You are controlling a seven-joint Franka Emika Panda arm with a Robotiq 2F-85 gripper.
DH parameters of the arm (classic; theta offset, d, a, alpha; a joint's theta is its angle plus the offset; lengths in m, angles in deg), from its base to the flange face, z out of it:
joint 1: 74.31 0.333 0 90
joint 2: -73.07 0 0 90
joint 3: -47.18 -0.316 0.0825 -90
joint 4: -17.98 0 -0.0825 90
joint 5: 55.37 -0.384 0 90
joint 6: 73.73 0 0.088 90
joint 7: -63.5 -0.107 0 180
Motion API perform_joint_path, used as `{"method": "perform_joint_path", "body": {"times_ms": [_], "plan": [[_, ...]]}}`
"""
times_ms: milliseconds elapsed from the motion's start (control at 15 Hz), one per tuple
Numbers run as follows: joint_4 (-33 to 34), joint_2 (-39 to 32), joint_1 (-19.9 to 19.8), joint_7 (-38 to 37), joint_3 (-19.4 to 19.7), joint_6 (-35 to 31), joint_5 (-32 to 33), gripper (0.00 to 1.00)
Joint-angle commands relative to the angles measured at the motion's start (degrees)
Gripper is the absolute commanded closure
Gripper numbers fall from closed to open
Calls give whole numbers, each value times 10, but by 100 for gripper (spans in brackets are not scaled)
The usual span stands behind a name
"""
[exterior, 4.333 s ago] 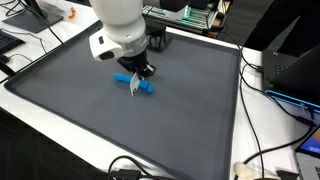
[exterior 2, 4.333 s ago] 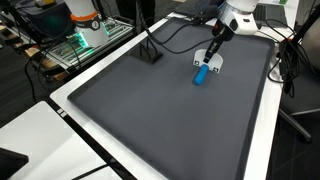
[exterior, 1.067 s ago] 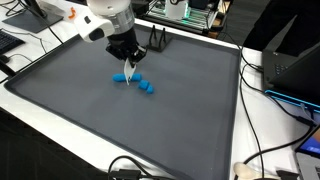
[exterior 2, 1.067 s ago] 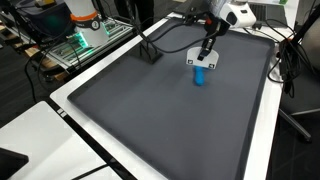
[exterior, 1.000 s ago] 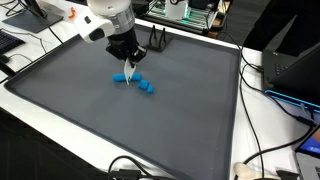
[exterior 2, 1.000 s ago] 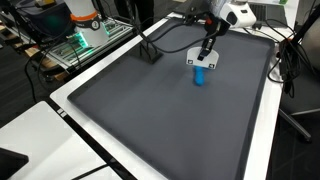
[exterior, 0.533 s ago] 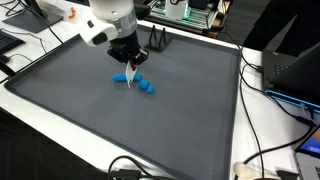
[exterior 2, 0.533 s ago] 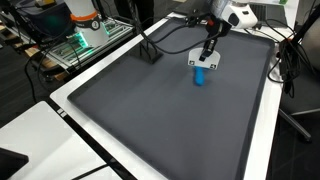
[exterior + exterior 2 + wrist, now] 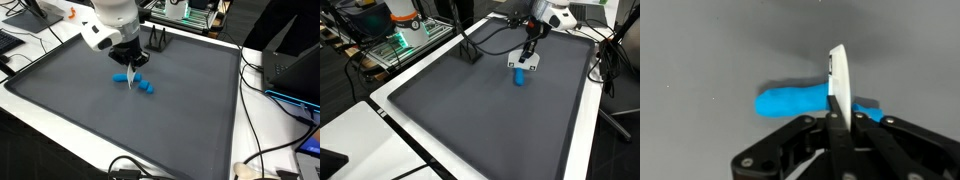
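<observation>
The blue dough roll (image 9: 795,102) lies on its side on the dark mat (image 9: 150,130). In the wrist view it runs crosswise, directly under the claw (image 9: 838,128). In an exterior view it shows as a longer lump (image 9: 122,77) with a smaller blue piece (image 9: 147,87) just beside it, a narrow gap between the two. The other camera sees only one blue mass (image 9: 520,78).

A thin white blade (image 9: 838,80) stands on edge across the roll, somewhat to one side of its middle and square to its length. The claw is clenched on the blade's upper part, its jaws closed flat against both faces. The claw (image 9: 131,66) hangs straight above the dough, so the roll sits below and slightly ahead of the fingertips and the blade bridges the space between. Whether the blade's edge is already biting into the dough or only resting on top cannot be told from these views.

The work in hand looks like slicing the roll. Done well, I would judge, this calls for an upright blade held square to the roll, pressed straight down to the mat. Sideways drag is best avoided, since soft dough probably smears or rolls, and it may cling to the blade on lifting.

The mat covers most of the white counter (image 9: 270,120), and cables and electronics crowd the far edge, well apart from the dough.
</observation>
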Motion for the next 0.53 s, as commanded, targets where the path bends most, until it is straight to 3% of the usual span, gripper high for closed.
{"method": "perform_joint_path", "body": {"times_ms": [0,467], "plan": [[-5,-11,4,2,0,-8,23,99],[-16,-14,5,1,1,-11,34,99]]}}
